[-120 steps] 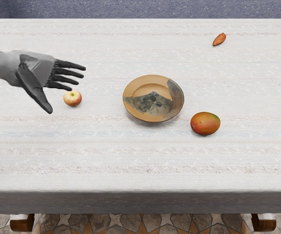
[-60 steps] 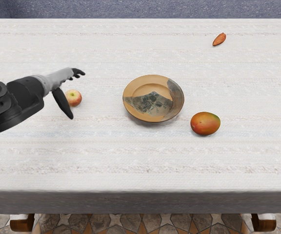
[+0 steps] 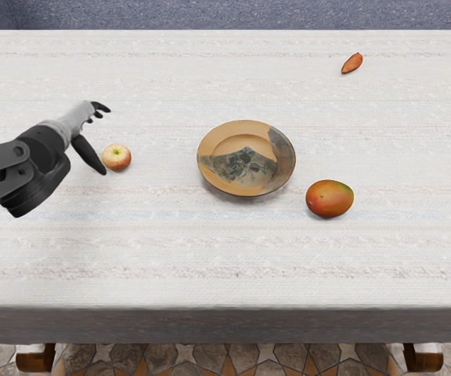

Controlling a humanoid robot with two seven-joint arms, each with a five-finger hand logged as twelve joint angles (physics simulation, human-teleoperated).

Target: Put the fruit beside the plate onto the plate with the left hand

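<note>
The tabletop (image 3: 225, 251) runs the whole width of the head view. Its far edge lies along the top of the picture and its near edge drops off low in the frame, above the table legs and the tiled floor. Most of the pale surface is bare, with a broad open band along the front and clear lanes on both sides of the plate (image 3: 210, 145), which sits around the middle.

Between the plate and the left arm there is only the apple (image 3: 117, 157), so the stretch from apple to plate is unobstructed. The mango (image 3: 330, 198) lies just off the plate's right front rim, close to it but not touching. A small orange-brown almond-shaped thing (image 3: 352, 63) rests far back on the right near the far edge, well apart from everything else.

The left arm comes in from the left edge at a slant. The left hand (image 3: 75, 124) is just left of the apple and slightly behind it. It holds nothing: the fingers (image 3: 98, 108) point away toward the back with their tips loosely bent, and the thumb (image 3: 90, 155) splays down toward the apple. The thumb's tip ends just beside the apple's left side, and whether it touches cannot be told. The apple sits on the tabletop, apart from the plate, and the plate carries no fruit.
</note>
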